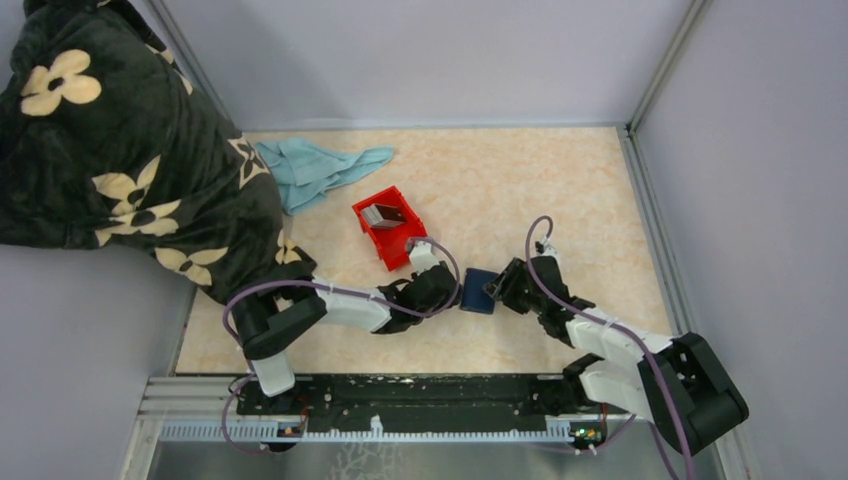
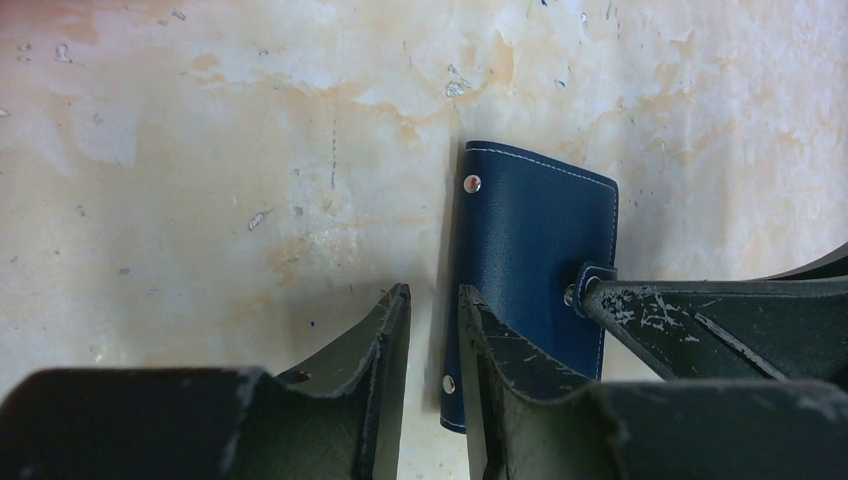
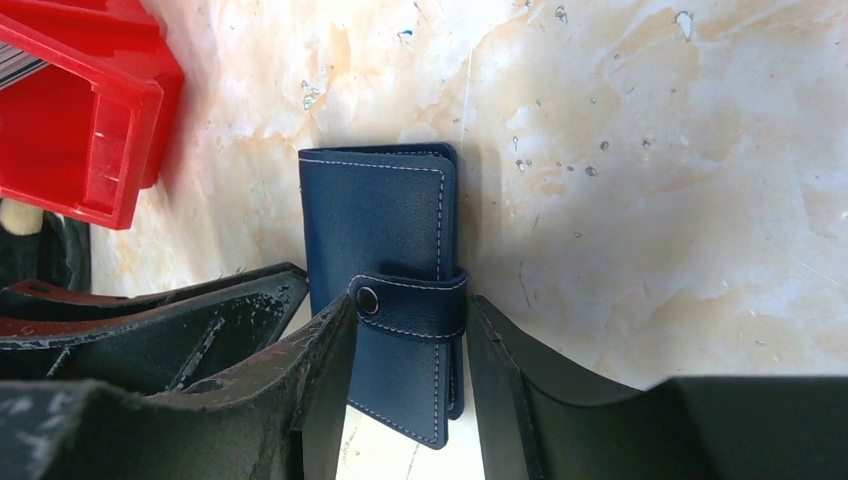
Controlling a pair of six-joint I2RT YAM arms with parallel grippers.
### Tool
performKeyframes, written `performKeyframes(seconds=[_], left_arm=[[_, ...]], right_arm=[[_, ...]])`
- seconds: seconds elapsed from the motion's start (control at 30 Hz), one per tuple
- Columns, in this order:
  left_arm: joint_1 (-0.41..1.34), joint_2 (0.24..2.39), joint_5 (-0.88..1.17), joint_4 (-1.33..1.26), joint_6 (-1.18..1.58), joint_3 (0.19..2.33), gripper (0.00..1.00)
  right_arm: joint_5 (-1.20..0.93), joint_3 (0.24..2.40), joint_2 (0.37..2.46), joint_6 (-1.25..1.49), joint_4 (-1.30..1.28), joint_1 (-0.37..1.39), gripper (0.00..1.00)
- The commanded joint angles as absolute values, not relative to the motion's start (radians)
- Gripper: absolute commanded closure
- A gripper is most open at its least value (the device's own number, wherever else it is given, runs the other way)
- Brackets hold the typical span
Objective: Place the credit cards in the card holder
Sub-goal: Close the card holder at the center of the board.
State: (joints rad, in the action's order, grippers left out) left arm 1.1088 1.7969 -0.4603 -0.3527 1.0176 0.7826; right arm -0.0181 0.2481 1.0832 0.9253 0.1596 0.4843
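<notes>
The card holder (image 1: 478,291) is a navy wallet lying shut on the table, its snap tab fastened. It also shows in both wrist views (image 2: 535,230) (image 3: 375,210). My left gripper (image 1: 452,290) (image 2: 433,292) is at its left edge. Its jaws stand a narrow gap apart, one finger over the cover, with bare table showing between them. My right gripper (image 1: 497,287) (image 3: 412,302) is open and straddles the snap tab from the other side. The credit cards (image 1: 382,213) stand in the red bin (image 1: 400,245).
The red bin (image 3: 90,130) sits just behind the left gripper. Farther back lie a light blue cloth (image 1: 320,170) and a dark flowered blanket (image 1: 110,150) draped over the left side. Walls close in the table at the back and right.
</notes>
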Motion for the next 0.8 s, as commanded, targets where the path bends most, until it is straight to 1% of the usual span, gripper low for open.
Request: performKeyframes(seconds=[0.0,0.77], left_arm=[[1.131,1.802,-0.441,-0.255,1.004,0.734,0.67],[1.15,1.82,-0.449,-0.287,0.975,0.753,0.66]], right_arm=[[0.0,0.238,1.048,0.917,0.15,0.494,0.55],[0.023,0.202,0.999,0.954,0.163,0.486,0.56]])
